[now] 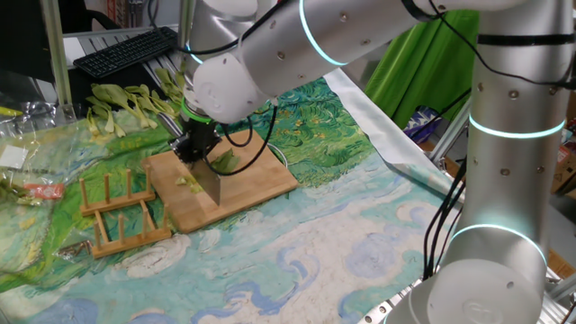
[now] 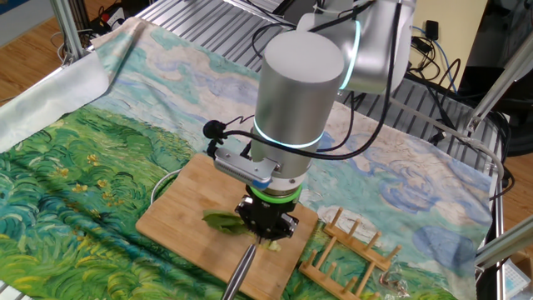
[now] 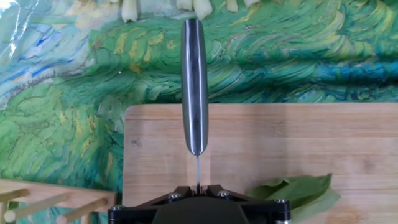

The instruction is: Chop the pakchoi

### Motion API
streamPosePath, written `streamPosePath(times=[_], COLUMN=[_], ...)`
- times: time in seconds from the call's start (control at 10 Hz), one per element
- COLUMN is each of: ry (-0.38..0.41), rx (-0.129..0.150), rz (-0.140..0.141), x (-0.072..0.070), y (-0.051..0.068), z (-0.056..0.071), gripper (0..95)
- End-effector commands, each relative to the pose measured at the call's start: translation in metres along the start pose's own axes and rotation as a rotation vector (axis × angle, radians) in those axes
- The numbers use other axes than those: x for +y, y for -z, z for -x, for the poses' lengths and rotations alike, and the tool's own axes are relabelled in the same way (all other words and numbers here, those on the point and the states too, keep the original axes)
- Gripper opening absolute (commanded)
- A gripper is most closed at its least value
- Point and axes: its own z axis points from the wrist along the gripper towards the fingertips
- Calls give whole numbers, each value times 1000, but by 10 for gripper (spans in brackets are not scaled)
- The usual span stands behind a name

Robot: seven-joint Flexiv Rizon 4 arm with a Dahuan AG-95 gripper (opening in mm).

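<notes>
The pakchoi lies on a wooden cutting board [image 1: 256, 180]: a dark green leaf [image 1: 225, 160] beside the blade and small pale cut pieces [image 1: 188, 182] to its left. My gripper [image 1: 196, 144] is shut on a knife whose blade [image 1: 210, 183] stands edge-down on the board, across the stalk. In the other fixed view the gripper [image 2: 266, 218] hovers over the leaf [image 2: 223, 222] and the knife handle [image 2: 241, 271] points toward the camera. In the hand view the handle [image 3: 194, 81] runs up from the gripper [image 3: 198, 188], with the leaf [image 3: 292, 190] at lower right on the board [image 3: 280, 140].
A wooden slotted rack [image 1: 117, 211] stands just left of the board, and also shows in the other fixed view [image 2: 346, 250]. A group of whole larger pakchoi stalks [image 1: 135, 103] lies behind the board on the painted cloth. A keyboard [image 1: 126, 49] sits at the back.
</notes>
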Motion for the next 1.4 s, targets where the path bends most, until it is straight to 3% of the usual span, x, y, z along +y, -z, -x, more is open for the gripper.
streamPosePath(times=[0.1,0.3,0.4,0.8,1.1,1.4], ry=[0,2,7,4,6,6], rx=[0,-13,-18,-15,12,14], rz=[3,-1,-22,-20,-11,-12], x=[3,7,8,8,5,5], y=[-5,-18,-21,-18,0,3], z=[-2,-5,-7,-7,-9,-10], gripper=[0,0,0,0,0,0])
